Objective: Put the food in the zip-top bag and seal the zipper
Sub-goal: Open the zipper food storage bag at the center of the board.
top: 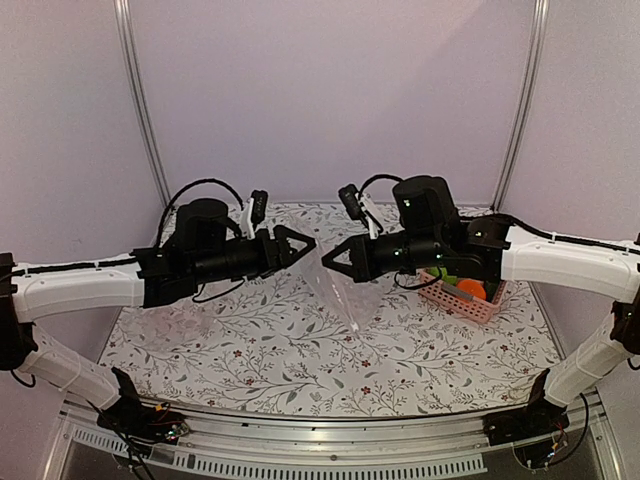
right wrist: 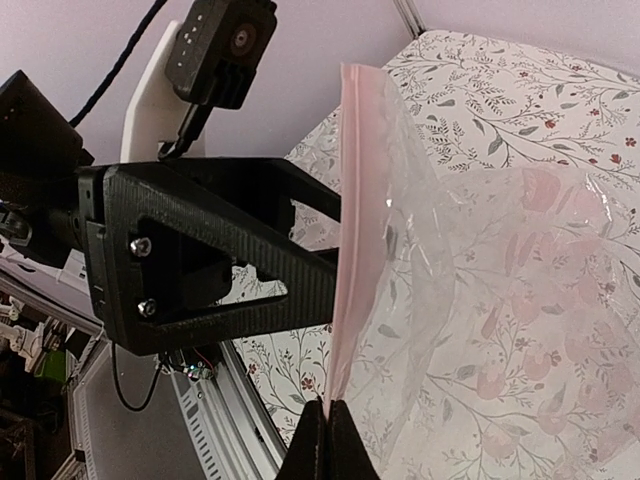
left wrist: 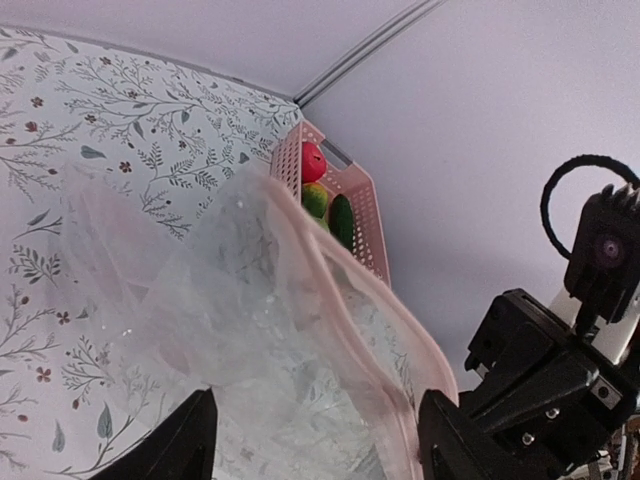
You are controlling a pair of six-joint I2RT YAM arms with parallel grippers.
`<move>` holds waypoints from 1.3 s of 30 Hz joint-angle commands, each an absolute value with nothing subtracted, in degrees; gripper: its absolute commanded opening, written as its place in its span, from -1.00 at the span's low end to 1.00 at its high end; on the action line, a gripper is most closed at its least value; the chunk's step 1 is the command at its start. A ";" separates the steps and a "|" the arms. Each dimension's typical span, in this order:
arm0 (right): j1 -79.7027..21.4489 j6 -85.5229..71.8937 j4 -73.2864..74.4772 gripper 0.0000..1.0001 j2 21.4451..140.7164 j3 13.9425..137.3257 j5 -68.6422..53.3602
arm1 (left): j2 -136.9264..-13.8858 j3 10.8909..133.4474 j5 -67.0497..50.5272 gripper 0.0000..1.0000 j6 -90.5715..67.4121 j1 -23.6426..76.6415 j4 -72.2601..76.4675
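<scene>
The zip-top bag [top: 342,298] hangs above the table between my two grippers, see-through and crinkled. Its zipper [right wrist: 358,190] is a pinkish strip along the top edge. My right gripper [right wrist: 328,425] is shut on one end of that strip. My left gripper [left wrist: 320,450] is open, its fingers [left wrist: 190,440] spread to either side of the bag, with the zipper [left wrist: 340,280] running between them. The food sits in the pink basket [left wrist: 368,205]: red apple [left wrist: 313,160], a green-yellow piece [left wrist: 316,198] and cucumber [left wrist: 342,220]. The top view shows the orange [top: 471,289]. Nothing lies inside the bag.
The pink basket [top: 470,300] stands at the right of the floral table, partly under my right arm. A faint clear plastic film [top: 165,330] lies at the front left. Metal posts [top: 140,100] and pale walls close the back. The two grippers nearly touch at mid-table.
</scene>
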State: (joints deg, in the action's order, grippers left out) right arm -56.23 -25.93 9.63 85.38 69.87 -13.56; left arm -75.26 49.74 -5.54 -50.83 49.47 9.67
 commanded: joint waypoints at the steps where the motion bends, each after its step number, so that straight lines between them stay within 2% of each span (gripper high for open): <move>1: -56.82 -24.99 8.80 -1.00 86.19 69.08 -14.83 | -75.86 49.99 -5.25 0.39 -51.74 48.19 11.42; 15: -57.92 -20.93 11.99 -1.00 87.07 70.30 -13.98 | -79.13 51.59 -5.94 0.33 -53.05 47.02 10.59; 21: -57.93 -22.02 15.19 -1.00 87.17 70.70 -3.76 | -78.88 50.58 -6.43 -0.04 -53.35 46.69 10.39; 27: -58.03 -23.11 16.69 -1.00 86.67 70.95 2.47 | -78.13 47.09 -6.70 -0.23 -54.05 46.15 7.55; 39: -57.88 -23.14 17.23 -1.00 88.27 72.34 1.86 | -75.12 41.88 -6.85 -0.28 -54.68 46.14 7.71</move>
State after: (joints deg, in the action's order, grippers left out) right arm -57.65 -22.94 16.73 86.76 69.97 1.06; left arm -76.75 41.95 -6.83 -54.94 46.81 7.90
